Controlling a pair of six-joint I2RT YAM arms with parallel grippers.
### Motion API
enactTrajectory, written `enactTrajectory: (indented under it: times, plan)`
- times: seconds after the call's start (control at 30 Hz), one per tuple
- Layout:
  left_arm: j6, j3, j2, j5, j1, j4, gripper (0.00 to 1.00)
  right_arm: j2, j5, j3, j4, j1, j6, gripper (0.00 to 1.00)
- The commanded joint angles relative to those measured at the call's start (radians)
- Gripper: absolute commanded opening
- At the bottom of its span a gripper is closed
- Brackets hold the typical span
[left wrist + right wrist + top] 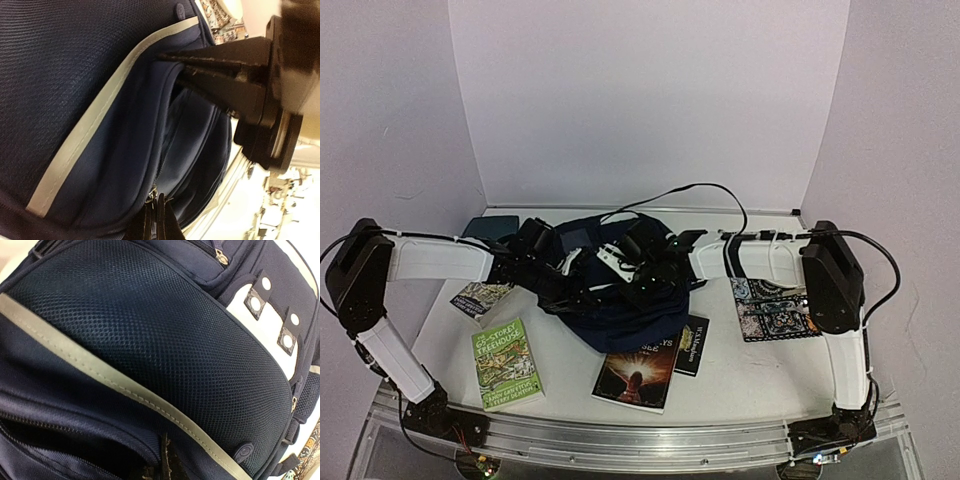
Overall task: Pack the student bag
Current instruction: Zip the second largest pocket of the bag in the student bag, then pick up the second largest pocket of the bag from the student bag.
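Navy student bag [150, 340] pinched by closed left fingers [169, 227] and right fingers [215, 57]; overhead hides both grips

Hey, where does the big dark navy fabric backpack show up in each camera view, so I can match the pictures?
Top external: the large dark navy fabric backpack lies mid-table, between the two arms.
Left wrist: the backpack fills the left and middle of the frame.
Right wrist: the backpack fills nearly the whole frame.
Shared landmark: its thin white stripe runs diagonally in both wrist views. From above it is too small to pick out.
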Motion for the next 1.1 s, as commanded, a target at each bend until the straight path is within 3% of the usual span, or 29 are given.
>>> enactTrajectory:
  times: [0.0, 0.23, 0.53, 0.73, 1.07]
  plan:
    - [-0.071, 0.018, 0.017, 0.100, -0.046, 0.211, 0.08, -0.054, -0.049, -0.025, 0.101, 0.015, 0.058, 0.13]
    - [-0.075, -0.012, -0.003, 0.037, -0.046, 0.217, 0.28, -0.187, -0.011, -0.126, 0.101, 0.046, 0.111, 0.38]
    - [-0.067, -0.079, -0.112, -0.039, -0.027, 0.180, 0.42, -0.338, 0.045, -0.240, 0.074, 0.093, 0.288, 0.57]
    - [-0.065, -0.130, -0.193, -0.088, 0.007, 0.154, 0.48, -0.341, -0.031, -0.276, 0.076, 0.109, 0.396, 0.57]
    - [-0.056, -0.169, -0.188, -0.135, 0.055, 0.154, 0.52, -0.189, -0.113, -0.214, 0.160, 0.091, 0.427, 0.54]
